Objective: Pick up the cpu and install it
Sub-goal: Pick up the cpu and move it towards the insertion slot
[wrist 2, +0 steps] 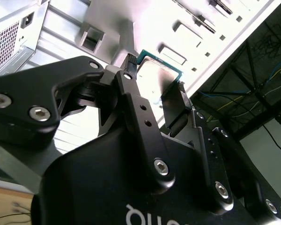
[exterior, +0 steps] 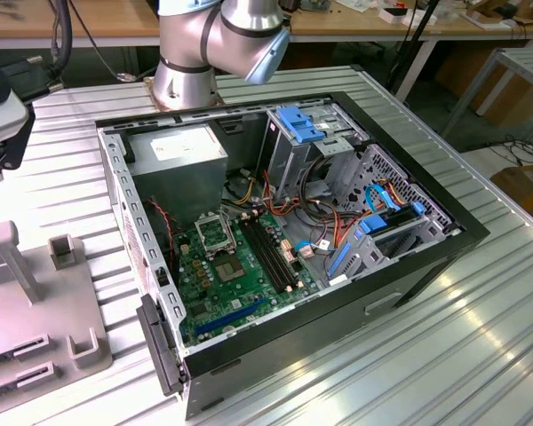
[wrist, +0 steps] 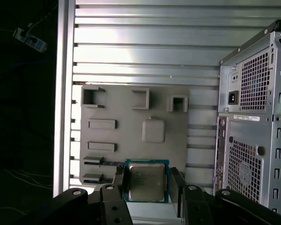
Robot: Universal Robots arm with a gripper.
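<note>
Pinching the cpu [wrist: 146, 182] between two black fingers [wrist: 120, 188] of the gripper [wrist: 148, 187], one finger pressed against each of two opposite edges. Showing the chip's silvery-grey metal top square to the camera in the first wrist view, with a thin teal-green rim all round and a finger just outside that rim on either side. Held clear of the grey holder plate [wrist: 129, 136], overlapping the plate edge farthest from the three upright pockets [wrist: 140, 99], and apart from the raised square pad [wrist: 153, 130] at the plate's middle. Seen closer in the second wrist view: cpu [wrist 2: 161, 77] at a slant, caught by its edges at the very tips of the fingers [wrist 2: 141, 117], gripper [wrist 2: 155, 75] linkage and screws dark in front, pale plate behind. Flanked in the first wrist view by the perforated back of a computer case [wrist: 253, 140], standing on the slatted metal table [wrist: 145, 42] just beside the plate. Not yet seated: in the exterior view, black-framed socket [exterior: 215, 232] on the green board [exterior: 204, 288] inside the open case [exterior: 417, 266], well apart from the plate [exterior: 44, 306] at the exterior view's left.
</note>
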